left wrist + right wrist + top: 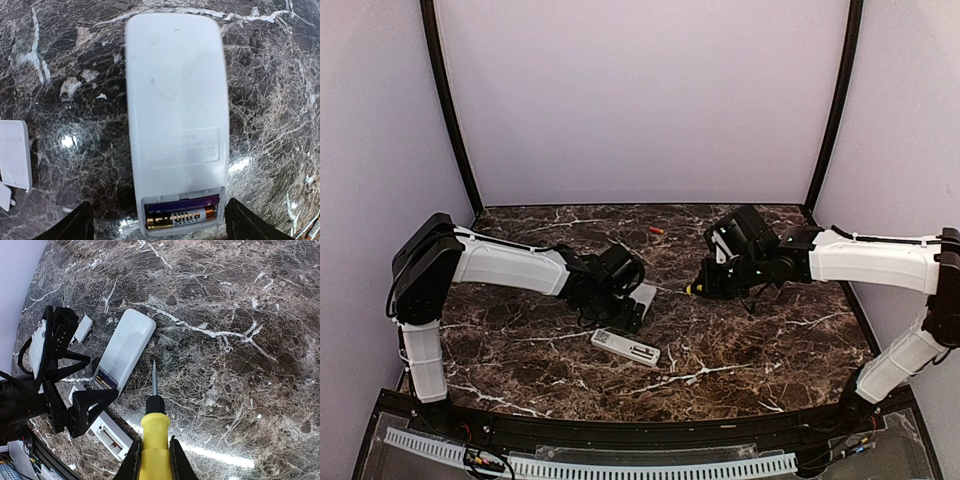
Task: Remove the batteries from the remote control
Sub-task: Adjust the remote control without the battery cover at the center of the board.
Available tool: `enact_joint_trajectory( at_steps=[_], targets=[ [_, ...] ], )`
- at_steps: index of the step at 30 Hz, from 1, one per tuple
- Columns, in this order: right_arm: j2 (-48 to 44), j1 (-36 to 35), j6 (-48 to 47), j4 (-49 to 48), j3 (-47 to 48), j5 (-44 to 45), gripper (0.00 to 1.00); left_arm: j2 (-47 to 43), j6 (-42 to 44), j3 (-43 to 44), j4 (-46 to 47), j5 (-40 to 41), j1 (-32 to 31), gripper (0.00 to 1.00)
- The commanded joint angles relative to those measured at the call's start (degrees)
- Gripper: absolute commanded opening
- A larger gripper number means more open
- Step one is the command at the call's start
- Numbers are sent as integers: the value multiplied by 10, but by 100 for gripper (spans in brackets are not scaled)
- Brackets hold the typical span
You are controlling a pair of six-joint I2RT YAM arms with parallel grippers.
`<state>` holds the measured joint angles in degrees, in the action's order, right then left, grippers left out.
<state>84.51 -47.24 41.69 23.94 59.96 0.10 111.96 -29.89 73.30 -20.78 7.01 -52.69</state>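
A white remote [175, 100] lies back-up on the marble. Its end compartment is open and holds two batteries, one purple [182, 204] and one gold and silver [180, 217]. My left gripper [157, 222] is open, its fingers [80, 225] standing either side of that end. My right gripper [152, 460] is shut on a yellow-handled screwdriver [155, 432], whose tip hangs just right of the remote [125, 347]. A reddish battery [656, 231] lies far back on the table. A second remote [625, 348] lies nearer, its compartment open and holding a battery in the right wrist view [112, 435].
A small grey-white cover plate [12, 155] lies left of the remote, with another piece below it. It also shows in the right wrist view [82, 329]. The left gripper [623, 295] and the right gripper [712, 280] are close together mid-table.
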Motion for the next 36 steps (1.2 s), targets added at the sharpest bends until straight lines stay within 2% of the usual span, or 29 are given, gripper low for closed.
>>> enact_joint_trajectory(
  at_steps=[1, 11, 18, 22, 26, 31, 34, 36],
  targets=[
    [-10, 4, 2, -14, -1, 7, 0, 2, 19, 8, -55, 44, -5, 90],
    [6, 4, -16, -17, 14, -21, 0, -10, 20, -4, -70, 100, -4, 89],
    [31, 4, -50, -6, 44, -42, 0, -30, 8, -20, -58, 98, 7, 88],
    [49, 4, -60, -7, 61, -61, 0, -62, 12, -50, -22, 71, 14, 88],
    [68, 1, -63, -5, 77, -76, 0, -117, 8, -91, 46, -24, 22, 87],
    [94, -13, -67, 4, 102, -81, 0, -174, -49, -135, 119, -121, 69, 73],
    [114, -24, -70, 13, 120, -80, 0, -174, -86, -150, 155, -178, 88, 59],
    [127, -31, -73, 21, 133, -76, 0, -166, -105, -150, 172, -189, 92, 55]
  ],
)
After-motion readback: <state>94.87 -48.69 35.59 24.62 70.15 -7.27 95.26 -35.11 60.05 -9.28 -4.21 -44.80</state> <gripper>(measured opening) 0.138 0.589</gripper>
